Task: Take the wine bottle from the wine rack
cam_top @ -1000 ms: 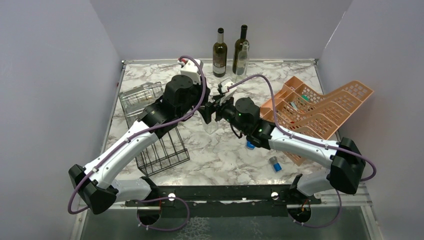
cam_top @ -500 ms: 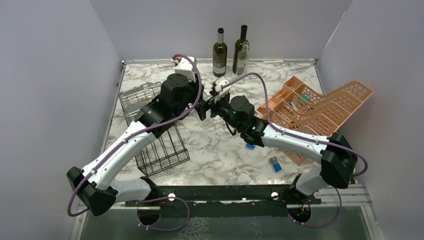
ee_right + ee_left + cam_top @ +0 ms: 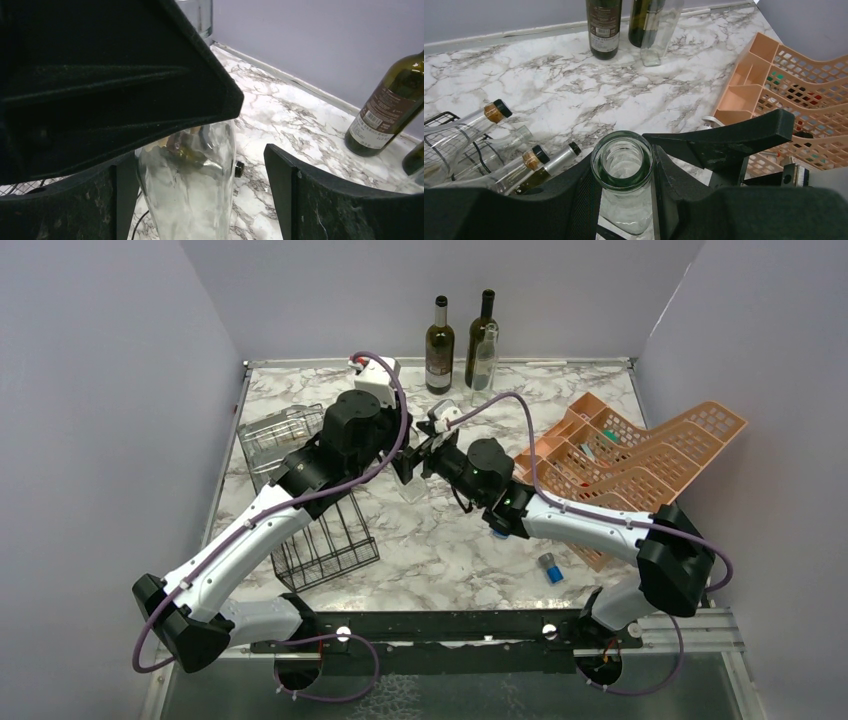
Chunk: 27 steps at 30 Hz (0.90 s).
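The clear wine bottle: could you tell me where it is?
Top view: the clear wine bottle stands mid-table, right of the wine rack, neck clamped in the left gripper, the right gripper open around its body.

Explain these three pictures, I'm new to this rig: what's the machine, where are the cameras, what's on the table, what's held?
Two robot arms share a marble table. The wide picture looks down from above and behind them; the other two come from a camera on each wrist. On the table: a black wire wine rack, an orange mesh organizer, and three bottles standing at the back. The left gripper is clamped on the neck of a clear bottle, roughly upright. The right gripper is open, its fingers either side of that bottle's body.
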Each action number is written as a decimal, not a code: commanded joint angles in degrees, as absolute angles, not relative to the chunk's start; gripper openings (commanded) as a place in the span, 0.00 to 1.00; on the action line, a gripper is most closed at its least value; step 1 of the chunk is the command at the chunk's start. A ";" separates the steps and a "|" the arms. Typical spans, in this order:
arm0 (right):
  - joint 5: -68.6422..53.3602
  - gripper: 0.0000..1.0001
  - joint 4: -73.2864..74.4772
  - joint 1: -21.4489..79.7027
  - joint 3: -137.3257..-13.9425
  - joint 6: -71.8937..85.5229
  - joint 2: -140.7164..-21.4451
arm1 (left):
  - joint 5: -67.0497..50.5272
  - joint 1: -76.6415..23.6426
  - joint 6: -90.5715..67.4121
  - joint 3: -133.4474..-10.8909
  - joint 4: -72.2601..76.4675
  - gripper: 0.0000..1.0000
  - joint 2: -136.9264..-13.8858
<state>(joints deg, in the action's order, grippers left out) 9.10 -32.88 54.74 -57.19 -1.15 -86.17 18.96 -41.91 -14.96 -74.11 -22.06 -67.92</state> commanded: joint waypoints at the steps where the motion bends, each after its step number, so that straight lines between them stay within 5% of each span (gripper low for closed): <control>1: 6.88 0.91 -36.71 54.82 -55.06 -3.12 -85.38 | 15.58 -43.13 -15.84 -74.88 -17.22 0.09 -66.44; 7: 5.73 0.89 -37.53 54.84 -55.90 -3.25 -87.13 | 15.47 -43.15 -15.81 -74.94 -17.14 0.09 -66.19; 12: 7.75 0.73 -37.16 54.83 -57.65 -3.01 -88.92 | 15.21 -43.15 -15.91 -74.71 -17.43 0.10 -65.89; 17: 9.20 0.53 -37.78 54.82 -57.17 -2.67 -88.56 | 16.33 -43.15 -15.79 -74.21 -17.76 0.20 -64.95; 19: 10.17 0.49 -37.98 54.84 -56.96 -2.63 -88.34 | 16.35 -43.15 -15.58 -73.95 -17.72 0.29 -64.40; 22: 12.16 0.46 -38.45 54.77 -56.73 -2.82 -88.03 | 16.35 -43.13 -15.07 -73.36 -17.54 0.59 -63.48; 27: 14.59 0.44 -40.18 52.96 -56.21 -2.87 -88.47 | 16.73 -43.15 -12.30 -73.68 -17.68 0.88 -61.22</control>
<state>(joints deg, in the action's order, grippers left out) 10.44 -35.53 54.54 -56.07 -3.64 -88.44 17.08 -42.92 -14.70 -73.17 -20.38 -64.53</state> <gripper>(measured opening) 0.633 0.764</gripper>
